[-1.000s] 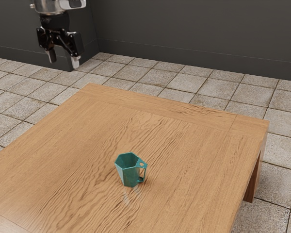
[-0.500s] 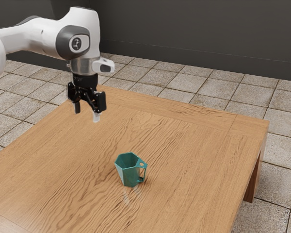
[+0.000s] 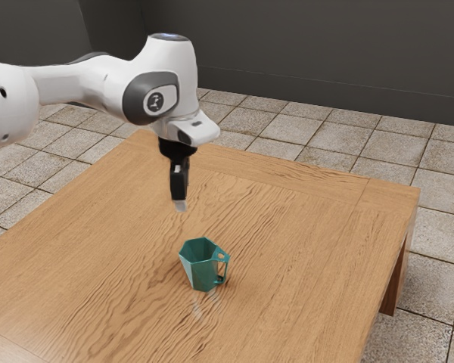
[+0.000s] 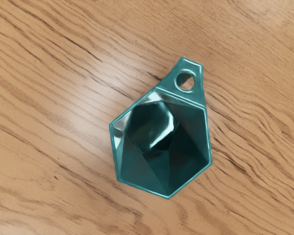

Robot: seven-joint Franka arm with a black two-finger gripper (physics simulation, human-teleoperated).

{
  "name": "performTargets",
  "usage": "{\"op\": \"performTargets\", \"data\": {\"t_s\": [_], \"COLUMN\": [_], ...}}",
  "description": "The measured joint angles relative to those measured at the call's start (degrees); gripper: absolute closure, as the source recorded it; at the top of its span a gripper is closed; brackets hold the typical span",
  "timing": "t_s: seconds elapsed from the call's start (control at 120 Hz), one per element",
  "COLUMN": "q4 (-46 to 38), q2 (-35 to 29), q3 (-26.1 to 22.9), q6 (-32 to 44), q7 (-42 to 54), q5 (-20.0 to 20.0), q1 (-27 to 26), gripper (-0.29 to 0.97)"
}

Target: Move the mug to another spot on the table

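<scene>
- My gripper (image 3: 180, 201) hangs in the air over the table (image 3: 325, 219), touching nothing. The exterior view shows it edge-on, so I cannot tell whether my jaws are parted or closed.
- The mug (image 3: 204, 265) stands upright on the bare wood near the table's middle. In the exterior view it sits at about 5 o'clock from my gripper, and my wrist camera looks straight down into its mouth (image 4: 161, 144).
- Its handle (image 3: 222, 266) juts out at 3 o'clock from the body in the exterior view. It is an open loop with a round hole through its flat top.
- I judge the mug hard, stiff and light, with a glossy skin that may slip.
- The walls narrow toward the base, so a squeeze low down could let it slide.
- I would take two opposite flat facets near the rim, clear of the handle.
</scene>
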Motion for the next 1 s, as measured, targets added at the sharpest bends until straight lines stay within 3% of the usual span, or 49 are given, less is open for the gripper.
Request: {"op": "performTargets", "data": {"t_s": [0.158,0.325,0.417,0.733,1.0], "q4": [3.8,5.6,5.2,1.8,2.4], "q2": [4.1,7.9,9.3,13.9,16.2], "q3": [-3.5,-10.6,-12.0,-8.6,-5.0], "q6": [2.0,6.5,8.6,12.4,13.7], "q7": [14.2,24.6,28.0,34.6,28.2], "q5": [-5.2,-6.9,-7.2,-7.9,-6.8], "q1": [0.5,0.0,-0.1,0.0,0.1], "gripper": [0.0,0.0,0.0,0.0,0.0]}}
